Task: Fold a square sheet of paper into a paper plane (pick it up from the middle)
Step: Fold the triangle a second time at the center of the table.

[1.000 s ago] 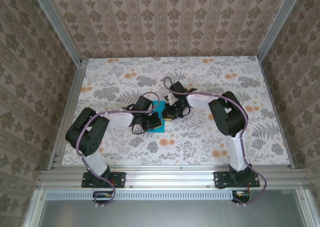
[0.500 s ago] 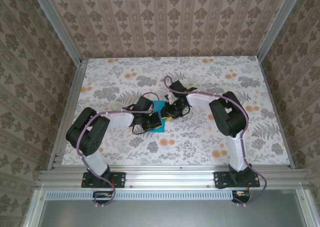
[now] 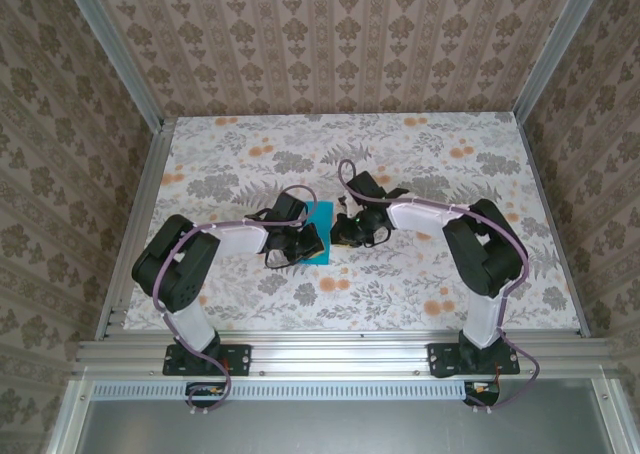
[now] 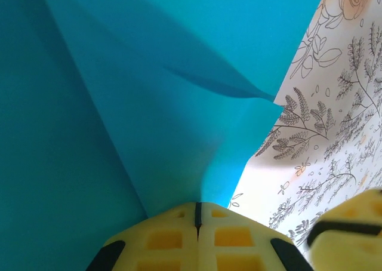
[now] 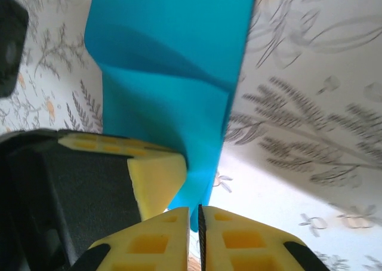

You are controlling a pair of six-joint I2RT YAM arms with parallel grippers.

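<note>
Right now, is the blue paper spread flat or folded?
Folded, not flat: the blue paper shows overlapping layers and a raised flap; the left hand pinches an edge.

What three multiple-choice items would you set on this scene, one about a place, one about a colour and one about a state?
1. Where is the sheet of paper?
A. On the table, between the left gripper and the right gripper
B. On the base of an arm
C. Against the back wall

2. What colour is the sheet of paper?
A. White
B. Cyan-blue
C. Red

3. How do the left gripper's pads stand?
A. Wide apart
B. One pad is missing
C. Pressed together

Answers:
1 A: the top view has the sheet lying between the two grippers' tips.
2 B: both wrist views show it plain cyan-blue.
3 C: in the left wrist view the yellow pads meet along a thin seam, right where the paper runs down to them.
</note>
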